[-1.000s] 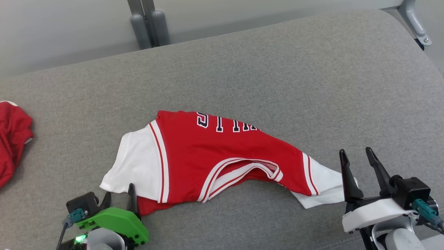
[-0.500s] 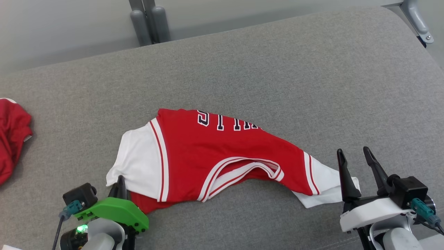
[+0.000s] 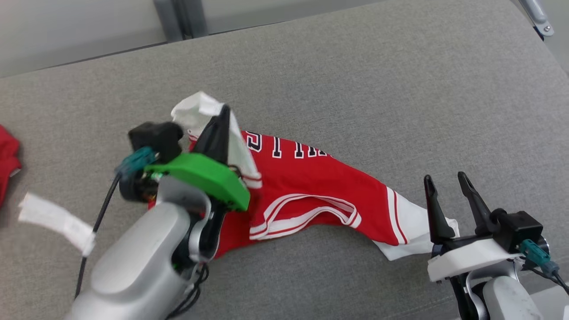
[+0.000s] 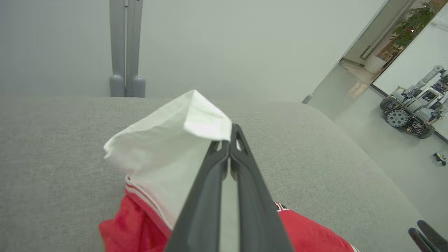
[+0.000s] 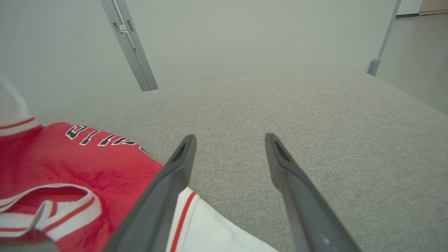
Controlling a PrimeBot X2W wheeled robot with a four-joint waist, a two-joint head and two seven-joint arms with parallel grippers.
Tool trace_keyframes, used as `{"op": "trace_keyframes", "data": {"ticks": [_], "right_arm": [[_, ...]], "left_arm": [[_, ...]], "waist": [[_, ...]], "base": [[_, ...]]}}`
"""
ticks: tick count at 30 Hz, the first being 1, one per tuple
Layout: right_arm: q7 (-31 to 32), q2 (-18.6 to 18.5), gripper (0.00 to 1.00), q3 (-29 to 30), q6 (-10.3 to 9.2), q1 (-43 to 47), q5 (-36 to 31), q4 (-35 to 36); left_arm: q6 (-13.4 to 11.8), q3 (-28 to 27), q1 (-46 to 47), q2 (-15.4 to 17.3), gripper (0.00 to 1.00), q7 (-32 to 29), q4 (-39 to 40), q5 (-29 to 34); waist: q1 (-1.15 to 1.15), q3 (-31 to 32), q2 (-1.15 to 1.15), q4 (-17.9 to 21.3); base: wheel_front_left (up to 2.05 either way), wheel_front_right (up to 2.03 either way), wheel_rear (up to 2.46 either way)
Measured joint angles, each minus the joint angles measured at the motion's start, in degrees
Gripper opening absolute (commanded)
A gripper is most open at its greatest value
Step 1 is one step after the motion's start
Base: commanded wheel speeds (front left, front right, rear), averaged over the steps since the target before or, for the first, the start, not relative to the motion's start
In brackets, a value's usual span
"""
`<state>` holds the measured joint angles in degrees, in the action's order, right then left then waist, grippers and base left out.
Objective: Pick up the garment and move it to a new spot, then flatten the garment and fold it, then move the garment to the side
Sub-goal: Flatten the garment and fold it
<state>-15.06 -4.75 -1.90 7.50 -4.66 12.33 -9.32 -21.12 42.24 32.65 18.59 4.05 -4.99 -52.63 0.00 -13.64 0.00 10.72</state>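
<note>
Raised from the near edge of the fabric-covered tabletop (image 3: 355,66), where it was lying low with its fingers apart a second ago, the left hand (image 3: 224,111) is now being carried up and inward. The head camera has tilted too, so the shift of the whole picture is not being counted as movement.

The left hand's fingers are being pressed tight together on the white sleeve (image 3: 198,109) of the red basketball jersey (image 3: 311,186). That corner is being pulled clear of the fabric while the rest of the jersey is being left lying near the middle of the near edge. Its long axis is running left to right, parallel to that edge.

The right hand (image 3: 444,176) is being held wide open and empty at the jersey's other end. The second white sleeve (image 5: 210,231) is lying just beside and under its left finger, not between the two. A small shift leftward is probably being called for before that end can be gripped and the garment lifted by both sleeves.
</note>
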Motion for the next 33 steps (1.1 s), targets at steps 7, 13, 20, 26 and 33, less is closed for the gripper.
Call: {"op": "trace_keyframes", "data": {"ticks": [7,13,20,26,33], "right_arm": [[0.0,0.63,1.0,-1.31,0.0,-1.94,0.82,-0.96],[0.0,1.01,1.0,-1.02,0.0,-1.4,1.0,-1.58],[0.0,1.03,1.0,0.22,0.0,1.05,0.41,-1.8],[0.0,0.34,1.0,1.71,-0.01,3.24,-0.29,-0.79],[0.0,-0.45,1.0,1.58,0.0,3.79,-0.47,-0.09]], "left_arm": [[5.25,1.81,14.02,-8.69,0.31,2.07,-17.63,2.59],[8.81,2.44,14.73,-9.07,1.0,4.09,-25.13,2.64],[7.5,0.64,4.03,-2.86,1.0,8.01,-21.18,1.75],[1.8,-2.58,-11.52,1.42,1.0,10.16,-11.31,0.01],[-0.64,-1.3,-22.61,1.81,1.0,9.5,-8.15,-2.58]], "waist": [[0.0,-2.29,0.0,2.2],[0.0,-1.93,0.0,3.89],[0.0,1.25,0.0,3.35],[0.0,3.77,0.0,1.38],[0.0,4.71,0.0,-1.48]], "base": [[0.0,0.0,0.0],[0.0,0.0,0.0],[0.0,0.0,0.0],[0.0,0.0,0.0],[0.0,0.0,0.0]]}}
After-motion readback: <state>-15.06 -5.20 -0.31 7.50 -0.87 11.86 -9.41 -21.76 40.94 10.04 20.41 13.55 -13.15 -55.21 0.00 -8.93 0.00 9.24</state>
